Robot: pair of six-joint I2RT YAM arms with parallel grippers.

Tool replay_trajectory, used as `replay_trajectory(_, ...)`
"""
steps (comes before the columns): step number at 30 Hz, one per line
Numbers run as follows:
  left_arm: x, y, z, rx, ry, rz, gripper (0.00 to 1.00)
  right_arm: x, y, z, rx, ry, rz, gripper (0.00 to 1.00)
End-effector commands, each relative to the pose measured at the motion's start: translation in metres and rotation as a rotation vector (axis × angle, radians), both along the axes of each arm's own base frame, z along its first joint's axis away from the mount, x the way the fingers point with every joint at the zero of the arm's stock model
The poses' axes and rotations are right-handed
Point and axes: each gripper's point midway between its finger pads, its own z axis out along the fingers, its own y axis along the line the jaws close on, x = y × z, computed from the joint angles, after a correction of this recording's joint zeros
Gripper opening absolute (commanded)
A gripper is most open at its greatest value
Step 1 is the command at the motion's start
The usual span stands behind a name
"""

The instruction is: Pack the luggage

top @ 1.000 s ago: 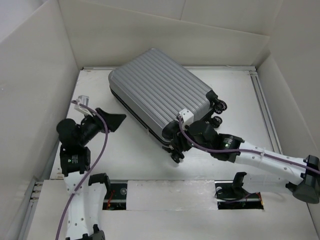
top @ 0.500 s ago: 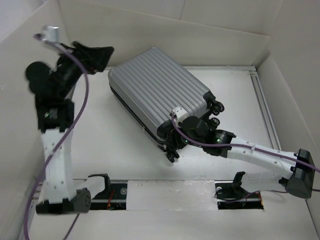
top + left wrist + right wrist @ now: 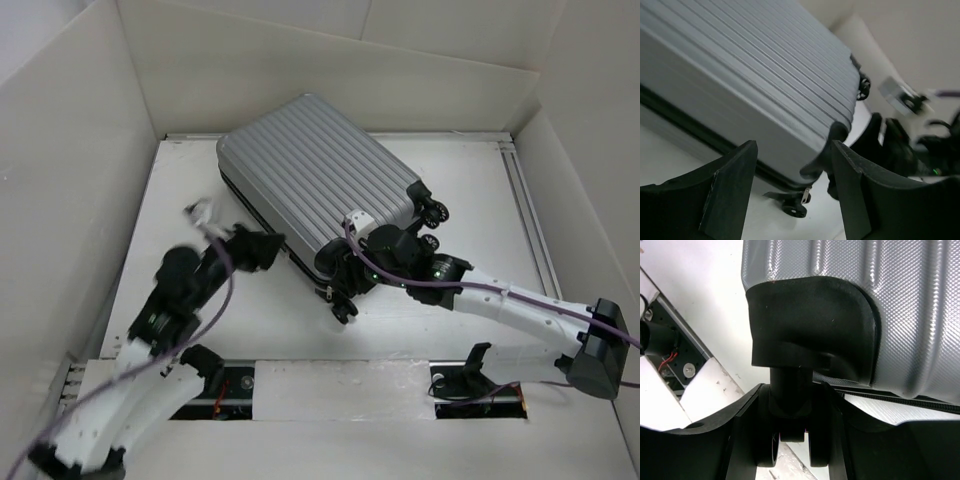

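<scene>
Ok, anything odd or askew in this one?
The luggage lies closed and skewed diagonally on the table, and the right gripper is clamped on one spinner wheel, an unusual place to hold it. No damage or spill shows.

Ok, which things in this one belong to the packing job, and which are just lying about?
Part of the job:
- luggage, closed, lying on its side
- right pincer, closed on a corner wheel of the luggage
- left pincer, open, beside the long side of the luggage

Just there:
- white table
- pale walls around the table
</scene>
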Motion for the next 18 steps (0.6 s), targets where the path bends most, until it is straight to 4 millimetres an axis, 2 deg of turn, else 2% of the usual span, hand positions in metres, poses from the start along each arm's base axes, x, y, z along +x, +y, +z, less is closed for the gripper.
replay_trajectory(1, -0.022, 0.047, 0.007, -0.110, -0.145, 0.153, 0.56, 0.050, 0.013, 0.044, 0.127, -0.126, -0.057, 0.00)
replay_trajectory(2, -0.025, 0.048, 0.013, -0.133, -0.140, 0.154, 0.55, 0.048, 0.017, 0.055, 0.148, -0.139, -0.030, 0.00)
replay_trajectory(3, -0.036, 0.056, 0.038, -0.163, -0.213, 0.152, 0.55, 0.053, 0.016, 0.049, 0.134, -0.130, -0.042, 0.00)
replay_trajectory(4, -0.046, 0.071, 0.078, -0.209, -0.305, 0.196, 0.55, 0.055, 0.018, 0.051, 0.137, -0.132, -0.042, 0.00)
replay_trajectory(5, -0.049, 0.079, 0.094, -0.213, -0.345, 0.224, 0.57, 0.055, 0.018, 0.051, 0.137, -0.132, -0.042, 0.00)
replay_trajectory(6, -0.043, 0.079, 0.098, -0.180, -0.343, 0.238, 0.59, 0.061, 0.014, 0.055, 0.133, -0.138, -0.066, 0.00)
replay_trajectory(7, -0.011, 0.062, 0.069, -0.057, -0.219, 0.234, 0.59, 0.067, 0.014, 0.058, 0.137, -0.143, -0.077, 0.00)
replay_trajectory(8, 0.002, 0.057, 0.075, -0.035, -0.206, 0.249, 0.59, 0.076, 0.008, 0.063, 0.145, -0.147, -0.099, 0.00)
replay_trajectory(9, 0.012, 0.050, 0.063, -0.027, -0.155, 0.248, 0.59, 0.081, 0.009, 0.067, 0.155, -0.147, -0.097, 0.00)
replay_trajectory(10, 0.015, 0.044, 0.061, -0.052, -0.144, 0.231, 0.59, 0.086, 0.007, 0.063, 0.149, -0.138, -0.104, 0.00)
replay_trajectory(11, 0.013, 0.037, 0.061, -0.125, -0.182, 0.199, 0.57, 0.092, 0.003, 0.069, 0.157, -0.147, -0.121, 0.00)
replay_trajectory(13, 0.003, 0.040, 0.081, -0.230, -0.245, 0.196, 0.57, 0.098, -0.001, 0.067, 0.145, -0.143, -0.125, 0.00)
replay_trajectory(14, 0.012, 0.041, 0.065, -0.176, -0.188, 0.222, 0.58, 0.101, -0.005, 0.061, 0.122, -0.140, -0.130, 0.00)
replay_trajectory(15, 0.019, 0.039, 0.069, -0.143, -0.177, 0.234, 0.59, 0.109, -0.012, 0.061, 0.118, -0.144, -0.142, 0.00)
replay_trajectory(17, 0.039, 0.028, 0.049, -0.084, -0.126, 0.235, 0.59, 0.116, -0.016, 0.059, 0.127, -0.135, -0.143, 0.00)
replay_trajectory(18, 0.040, 0.023, 0.034, -0.086, -0.111, 0.214, 0.59, 0.120, -0.019, 0.062, 0.140, -0.140, -0.146, 0.00)
